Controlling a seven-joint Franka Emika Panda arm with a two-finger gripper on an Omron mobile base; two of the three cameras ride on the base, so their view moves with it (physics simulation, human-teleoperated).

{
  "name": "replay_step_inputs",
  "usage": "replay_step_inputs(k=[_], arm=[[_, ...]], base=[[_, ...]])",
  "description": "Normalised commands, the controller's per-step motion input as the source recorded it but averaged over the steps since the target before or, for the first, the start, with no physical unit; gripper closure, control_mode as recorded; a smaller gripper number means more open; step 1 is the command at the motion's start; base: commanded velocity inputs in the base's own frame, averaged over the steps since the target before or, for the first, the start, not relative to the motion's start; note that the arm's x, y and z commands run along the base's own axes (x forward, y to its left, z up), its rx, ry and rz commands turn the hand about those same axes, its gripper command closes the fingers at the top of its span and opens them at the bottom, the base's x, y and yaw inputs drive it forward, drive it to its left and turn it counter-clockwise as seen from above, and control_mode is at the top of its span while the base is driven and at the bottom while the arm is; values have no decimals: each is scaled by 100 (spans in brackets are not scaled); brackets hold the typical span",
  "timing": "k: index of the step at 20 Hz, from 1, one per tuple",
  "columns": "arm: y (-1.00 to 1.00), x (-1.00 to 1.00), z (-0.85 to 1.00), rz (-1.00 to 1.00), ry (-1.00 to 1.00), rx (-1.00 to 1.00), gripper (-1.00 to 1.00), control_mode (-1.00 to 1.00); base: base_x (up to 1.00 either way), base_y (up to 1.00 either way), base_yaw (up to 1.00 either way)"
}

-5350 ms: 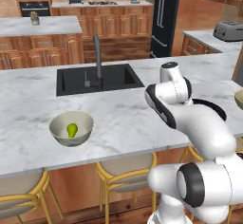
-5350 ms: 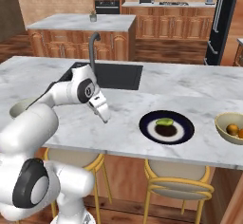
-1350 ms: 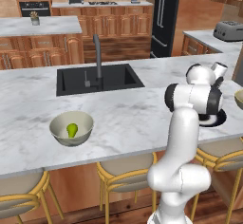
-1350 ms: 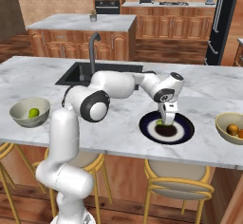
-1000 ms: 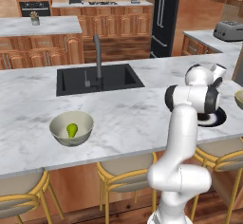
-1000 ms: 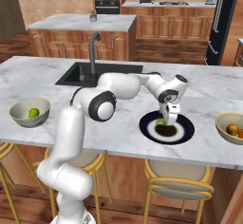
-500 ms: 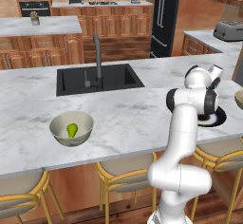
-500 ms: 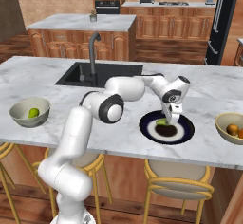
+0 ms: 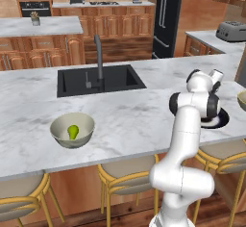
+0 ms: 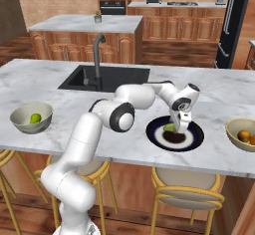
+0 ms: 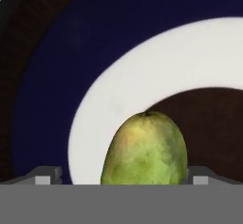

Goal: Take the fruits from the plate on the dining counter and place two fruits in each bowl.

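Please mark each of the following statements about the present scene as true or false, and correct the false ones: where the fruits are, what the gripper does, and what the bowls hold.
1. One yellow-green fruit lies on the plate. True.
2. The gripper is shut on that fruit. False: its jaws stand open, one on each side of the fruit, just above the plate.
3. The left bowl holds a green pear. True.
4. The right bowl is empty. False: it holds orange-coloured fruit.
5. The plate stands inside the black sink. False: it rests on the marble dining counter, to the right of the sink.
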Motion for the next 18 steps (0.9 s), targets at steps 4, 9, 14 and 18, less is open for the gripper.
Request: replay_step_inputs(k=[4,9,14,18], arm=[[7,0,-26,0,0,0,-100,-100],[13,0,-16,0,2,0,100,-100],[20,-1,7,2,17,-9,100,-100],[42,-22,40,8,11,-14,100,-100]], base=[[0,0,0],[0,0,0],[0,0,0],[0,0,0]])
